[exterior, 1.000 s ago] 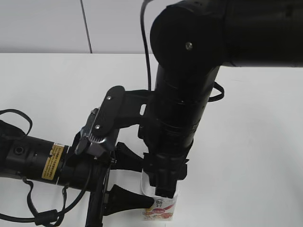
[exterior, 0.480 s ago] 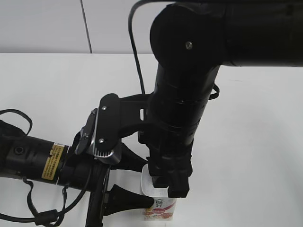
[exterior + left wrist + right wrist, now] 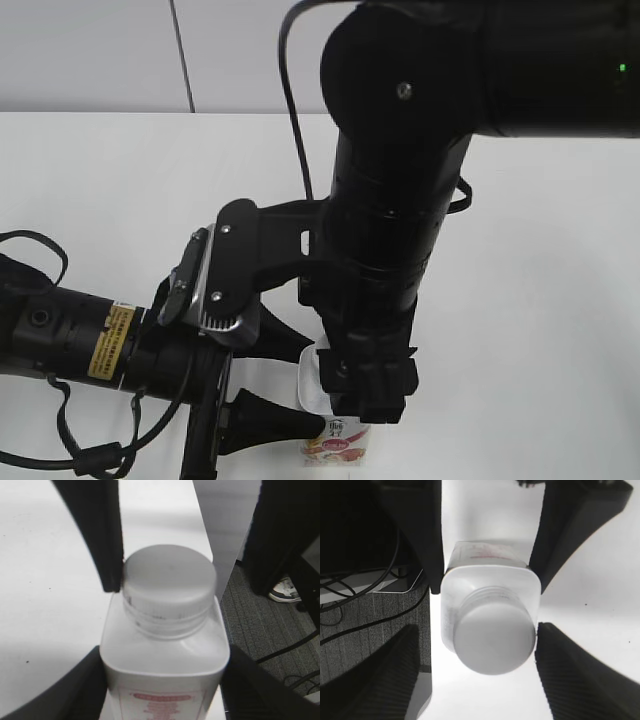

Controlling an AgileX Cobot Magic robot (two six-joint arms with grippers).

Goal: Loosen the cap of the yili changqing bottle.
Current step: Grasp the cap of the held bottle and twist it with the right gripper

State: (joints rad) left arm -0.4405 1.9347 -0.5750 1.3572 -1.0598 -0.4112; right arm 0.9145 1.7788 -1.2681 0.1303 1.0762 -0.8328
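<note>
The yili changqing bottle (image 3: 338, 442) stands upright near the table's front edge, with its red fruit label showing. My left gripper (image 3: 312, 390) is shut on its square body; in the left wrist view (image 3: 165, 690) a finger presses each side of the bottle (image 3: 165, 655). My right gripper (image 3: 365, 400) comes straight down over the cap (image 3: 170, 580) and hides it in the exterior view. In the right wrist view the right gripper (image 3: 477, 630) is open round the cap (image 3: 495, 640). One finger touches the cap's edge and the other stands apart.
The white table (image 3: 100, 180) stretches behind and to both sides. The bottle stands close to the table edge, beyond which lie grey carpet (image 3: 270, 625) and black cables (image 3: 365, 615). The left arm lies low along the table at the left.
The right wrist has turned a little about the cap, and its fingers have opened wider. The bottle and the left gripper stayed put.
</note>
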